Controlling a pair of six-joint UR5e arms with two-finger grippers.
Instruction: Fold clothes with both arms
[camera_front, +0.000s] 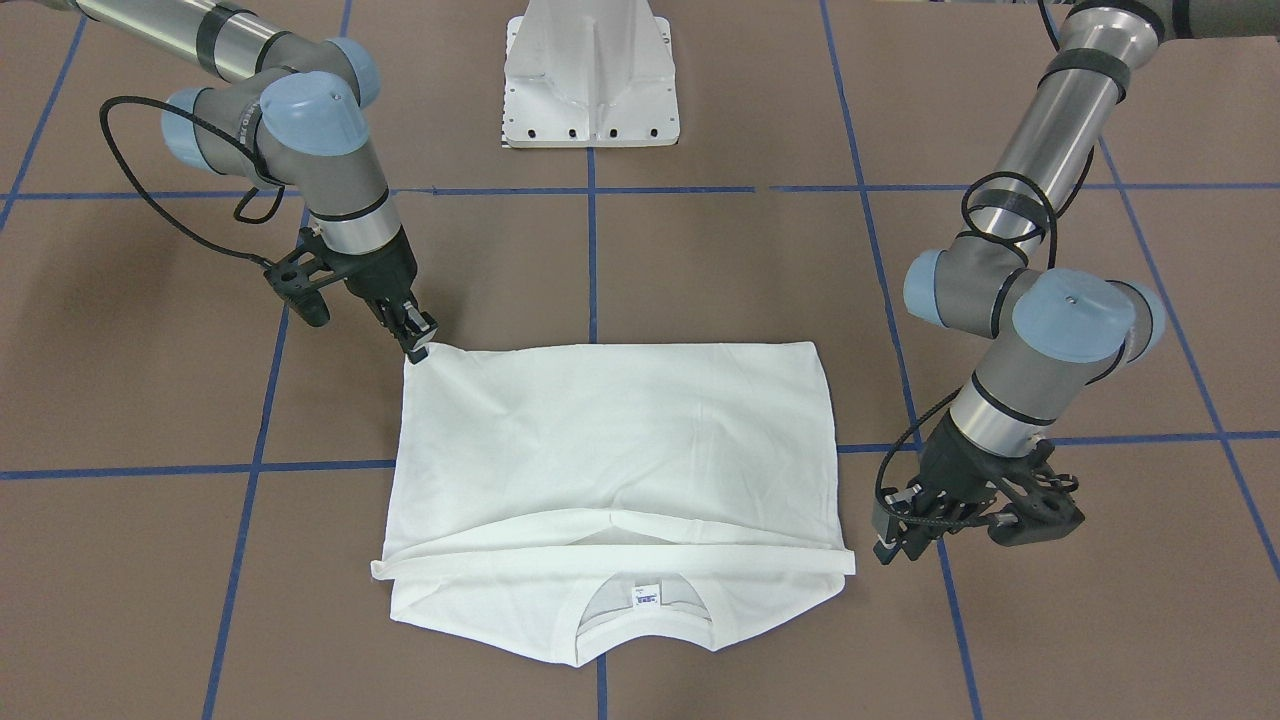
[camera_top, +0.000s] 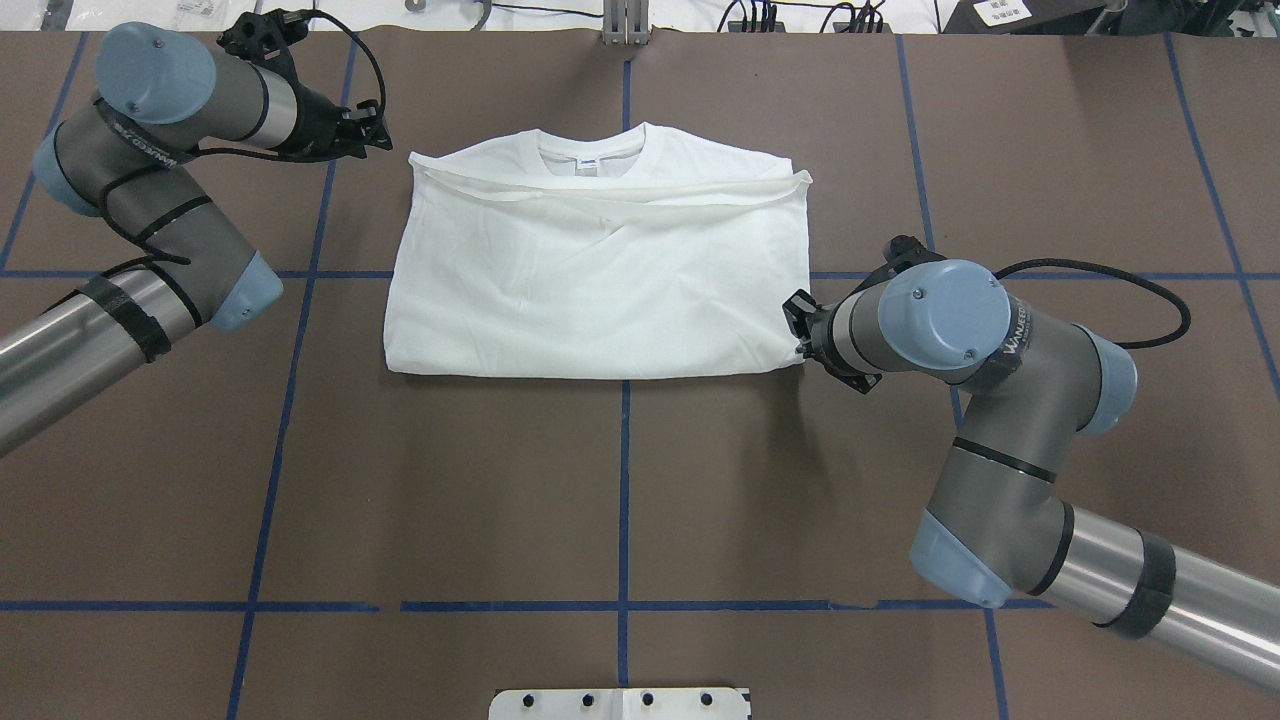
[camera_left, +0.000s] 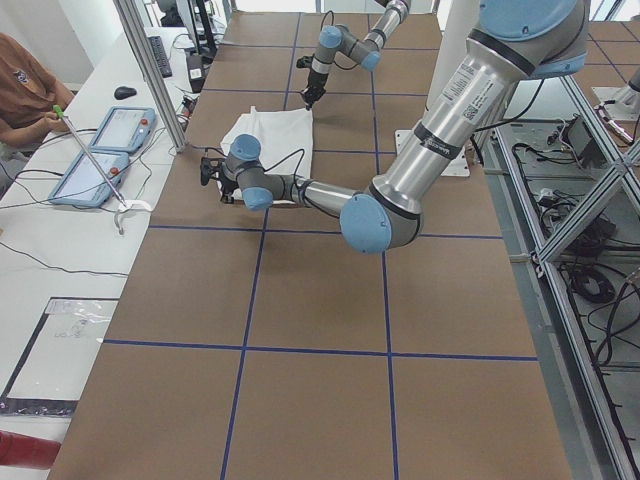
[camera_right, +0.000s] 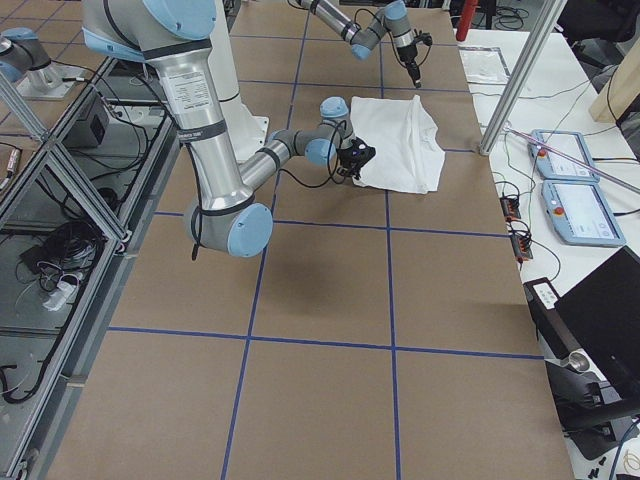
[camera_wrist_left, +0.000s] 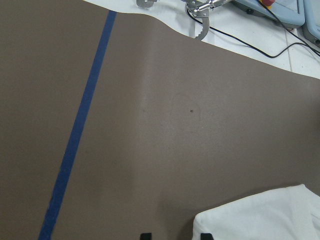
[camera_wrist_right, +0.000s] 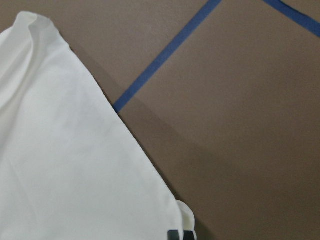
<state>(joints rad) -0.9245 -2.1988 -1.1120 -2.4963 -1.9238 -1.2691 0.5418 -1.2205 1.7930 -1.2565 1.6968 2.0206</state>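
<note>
Overhead exterior: the white T-shirt (camera_top: 600, 290) lies folded in half in the middle of the bench (camera_top: 450, 480). Its collar (camera_top: 598, 152) is on the side far from the robot, and the doubled hem edge stops just short of it. The right fingers (camera_front: 418, 340) are clenched on the fold corner nearest the robot, on its right. The left fingers (camera_front: 893, 542) are spread apart, grasping nothing, low just beside the hem corner at the collar end. Blue tape lines (camera_top: 623, 500) cross the bench.
</note>
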